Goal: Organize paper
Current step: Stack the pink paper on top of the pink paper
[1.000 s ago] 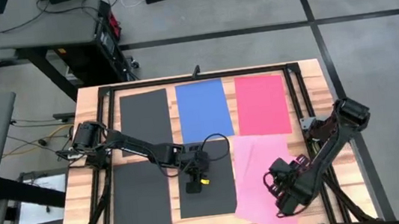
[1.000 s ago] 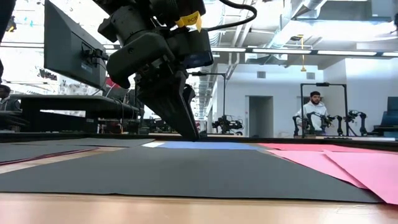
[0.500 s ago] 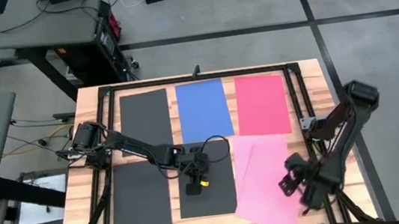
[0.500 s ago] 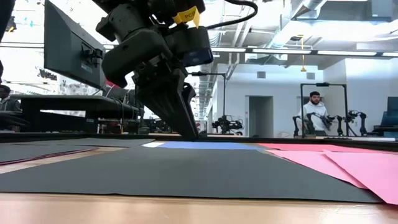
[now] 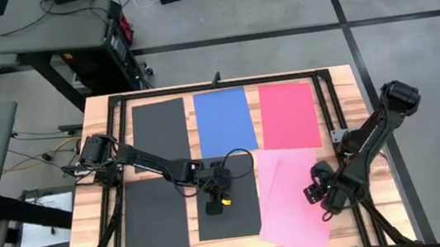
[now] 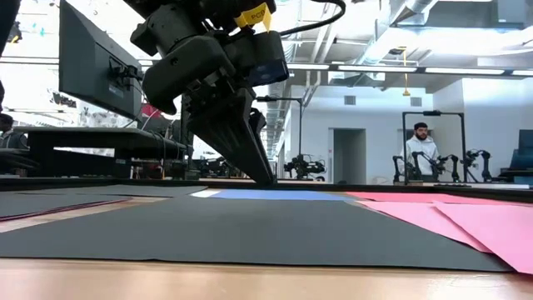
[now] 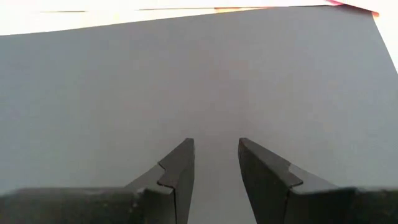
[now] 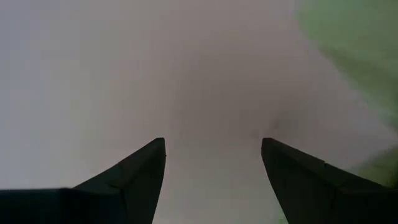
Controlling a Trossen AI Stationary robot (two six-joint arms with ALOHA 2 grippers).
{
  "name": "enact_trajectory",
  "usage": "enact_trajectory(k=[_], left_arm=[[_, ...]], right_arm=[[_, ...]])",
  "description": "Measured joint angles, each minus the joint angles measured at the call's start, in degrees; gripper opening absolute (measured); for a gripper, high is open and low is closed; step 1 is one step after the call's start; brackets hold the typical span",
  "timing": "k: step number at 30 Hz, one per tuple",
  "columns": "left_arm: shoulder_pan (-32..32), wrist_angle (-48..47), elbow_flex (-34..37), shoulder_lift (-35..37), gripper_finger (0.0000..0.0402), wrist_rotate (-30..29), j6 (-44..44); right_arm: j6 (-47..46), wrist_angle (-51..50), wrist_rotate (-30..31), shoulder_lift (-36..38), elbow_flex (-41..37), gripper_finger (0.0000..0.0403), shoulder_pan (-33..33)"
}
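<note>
Sheets of paper lie flat on the wooden table: a dark one (image 5: 161,128), a blue one (image 5: 224,121) and a red one (image 5: 289,114) in the far row, two dark ones (image 5: 155,221) (image 5: 242,208) in the near row. Two overlapping pink sheets (image 5: 286,191) lie askew at the near right. My left gripper (image 5: 213,210) slants down onto the near middle dark sheet (image 7: 186,74), its fingers a narrow gap apart with nothing between them. My right gripper (image 5: 325,203) points down over the pink sheets (image 8: 186,74), open wide and empty. My left gripper slants down from the table's left, and its fingertips (image 6: 268,178) come down to the near middle dark sheet around its middle. I cannot tell whether they touch the sheet, which lies flat.
A black frame of rails (image 5: 216,85) runs around the tabletop, and both arms are mounted at its sides. Bare wood shows along the near edge (image 6: 250,279). Beyond the table, a person (image 6: 420,150) stands among other equipment in the room.
My right gripper has drawn back toward the table's right edge over the pink sheets and turned about its wrist. My left gripper has stayed on the dark sheet. The sheets have not moved.
</note>
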State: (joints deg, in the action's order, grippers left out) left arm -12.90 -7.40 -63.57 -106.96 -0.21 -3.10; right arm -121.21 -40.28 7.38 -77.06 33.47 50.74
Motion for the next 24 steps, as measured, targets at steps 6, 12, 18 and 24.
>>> enact_trajectory(k=[6, 12, 18, 24], left_arm=[[-0.21, -0.10, 0.00, 0.00, 0.0109, 0.00, -0.25], [-0.21, 0.21, 0.00, 0.00, 0.0109, 0.00, -0.19], [-0.21, 0.41, 0.00, 0.00, 0.0108, 0.00, 0.73], [-0.20, 0.49, 0.00, 0.00, 0.0108, 0.00, 1.79]], right_arm=[[2.88, 3.34, -1.08, 0.28, -1.91, 0.0253, -2.56], [11.55, 2.11, -4.12, 0.23, -1.88, 0.0253, -4.11], [20.42, -1.87, -4.46, 0.14, -1.99, 0.0253, -6.72], [27.44, -3.28, -4.29, 0.09, -2.13, 0.0253, -10.46]])
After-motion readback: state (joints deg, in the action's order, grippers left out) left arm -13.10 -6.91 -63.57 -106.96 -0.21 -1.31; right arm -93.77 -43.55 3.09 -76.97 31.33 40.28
